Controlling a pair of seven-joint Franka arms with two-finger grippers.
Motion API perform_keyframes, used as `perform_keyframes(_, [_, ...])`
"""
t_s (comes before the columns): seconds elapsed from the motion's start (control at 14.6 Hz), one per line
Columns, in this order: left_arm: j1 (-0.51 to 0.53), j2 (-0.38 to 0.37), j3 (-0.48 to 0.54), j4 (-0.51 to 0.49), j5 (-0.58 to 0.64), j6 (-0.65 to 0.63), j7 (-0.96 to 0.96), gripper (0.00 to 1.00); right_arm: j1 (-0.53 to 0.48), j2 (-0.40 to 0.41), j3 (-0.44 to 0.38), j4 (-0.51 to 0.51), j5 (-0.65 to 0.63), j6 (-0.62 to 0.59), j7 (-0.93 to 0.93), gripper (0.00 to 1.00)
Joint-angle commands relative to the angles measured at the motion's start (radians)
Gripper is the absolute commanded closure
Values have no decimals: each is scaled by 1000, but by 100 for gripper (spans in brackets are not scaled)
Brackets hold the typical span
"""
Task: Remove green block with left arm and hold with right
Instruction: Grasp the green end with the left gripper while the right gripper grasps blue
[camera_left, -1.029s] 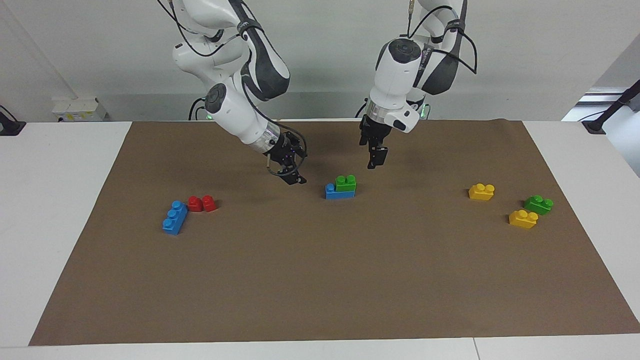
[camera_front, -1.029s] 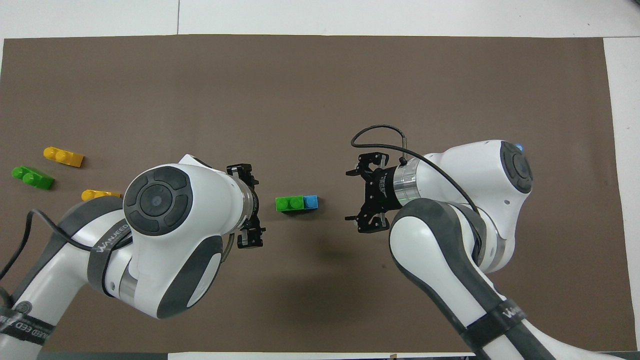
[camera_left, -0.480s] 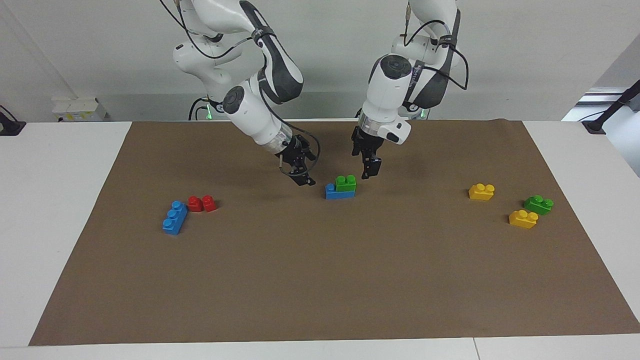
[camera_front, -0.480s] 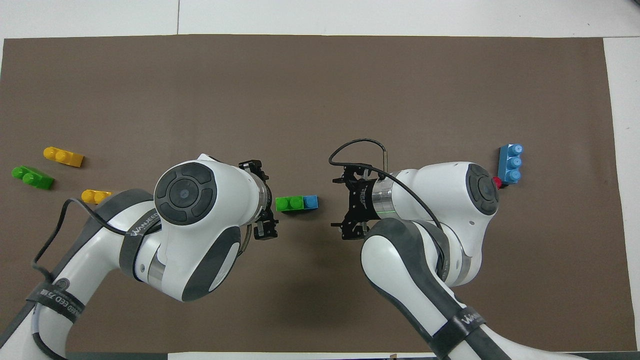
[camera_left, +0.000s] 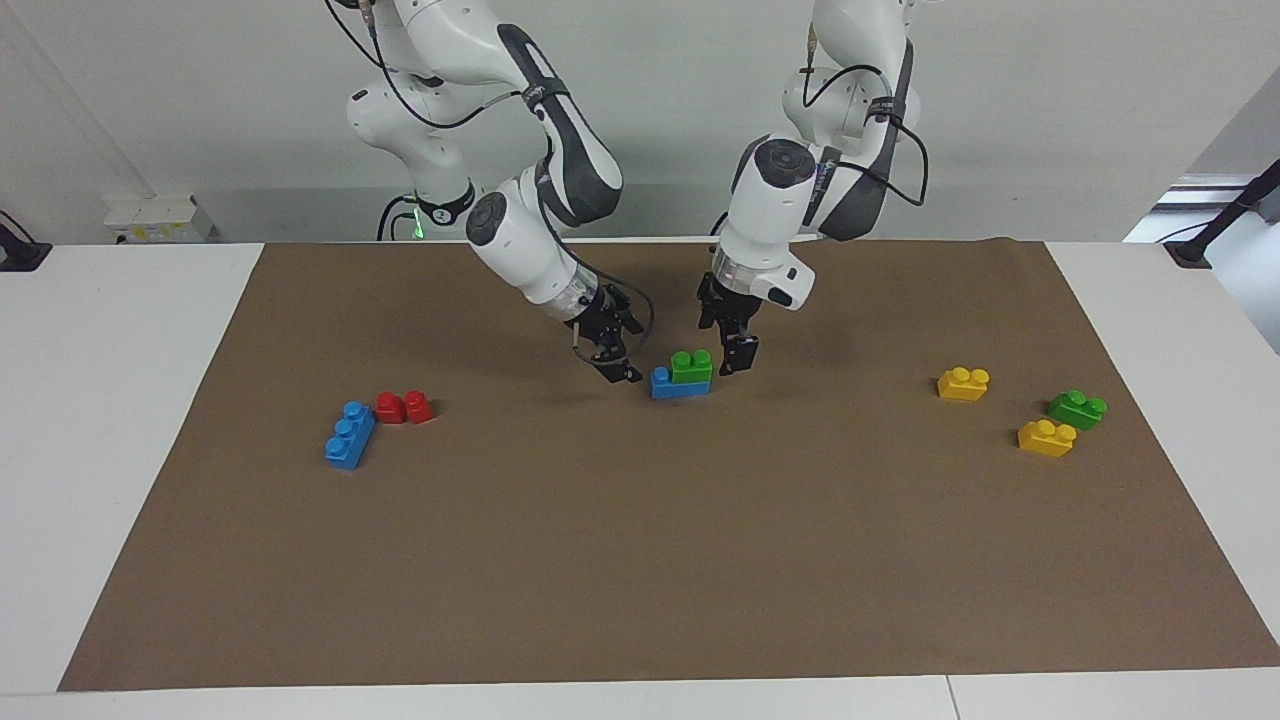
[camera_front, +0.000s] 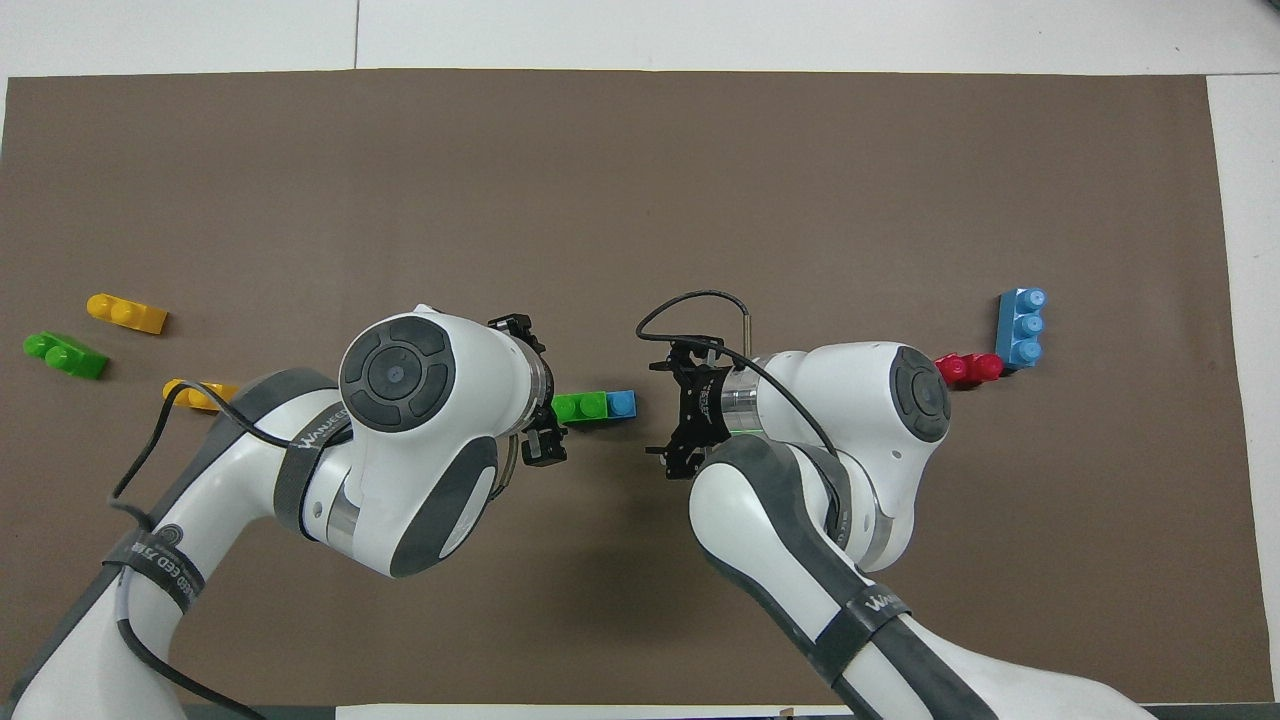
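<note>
The green block (camera_left: 692, 366) sits pressed onto a three-stud blue brick (camera_left: 679, 386) at mid-table, one blue stud left bare. The left gripper (camera_left: 738, 354) flanks the stack toward the left arm's end, the right gripper (camera_left: 620, 365) toward the right arm's end; both stand with jaws wide, holding nothing, not yet touching the bricks. Risk: a pull on the green block before the blue brick is clamped may lift or tip the whole stack; an off-centre closure may skid it across the brown mat (camera_left: 640, 560).
</note>
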Motion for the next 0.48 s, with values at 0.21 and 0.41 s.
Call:
perform_keyframes(0.21, [-30,5,15,-43,-2,61,-22,0,32,65,-1,31,58,64,-67,4])
perform_keyframes(0.41, [-44,18,17,-51,1,63,-23,0,39,86,-1,39,58,90,-67,4])
